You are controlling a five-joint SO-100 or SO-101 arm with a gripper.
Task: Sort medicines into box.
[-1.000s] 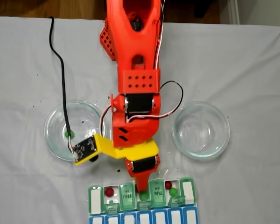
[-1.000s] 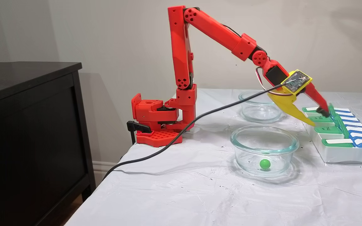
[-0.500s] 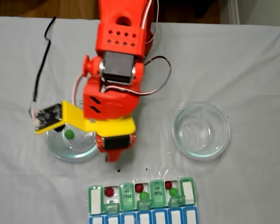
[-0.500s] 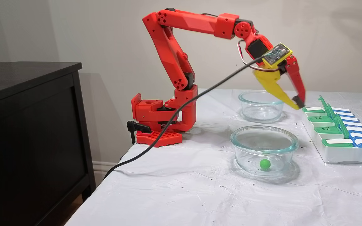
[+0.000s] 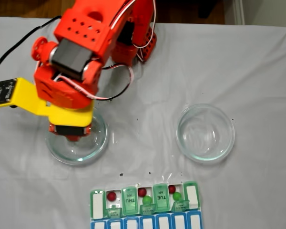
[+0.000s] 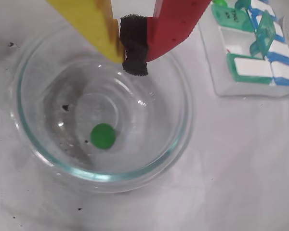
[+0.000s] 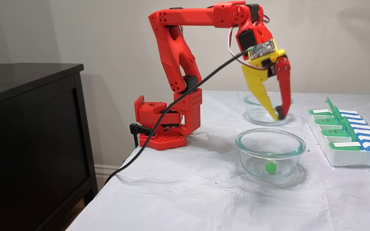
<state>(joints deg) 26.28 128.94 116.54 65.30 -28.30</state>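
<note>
Two fingers, one yellow and one red, make the gripper (image 6: 133, 57), and their black-padded tips are pressed together with nothing between them, so it is closed and empty. In the wrist view it hangs over the far side of the round clear glass bowl (image 6: 180, 139), above the rim level as far as I can judge. On the bowl's floor lies one small bright green ball-like pill (image 6: 103, 136), well apart from the tips and nearer to the camera.

I think the next step is to open the jaws and go down on this pill. Trouble could come from here. The pill is round and the glass is smooth and curved, so a closing finger that is off centre may push the pill away, and it will roll. If the jaws open too wide or descend too near the wall, a finger can strike the glass and shift the bowl.

The red arm (image 7: 175, 51) reaches out with a level forearm, and the wrist bends down so the fingers point steeply at the table.

Five pills, three dark red and two green, already sit in the open compartments of the flat pill organizer with green lids (image 5: 128, 200).
</note>
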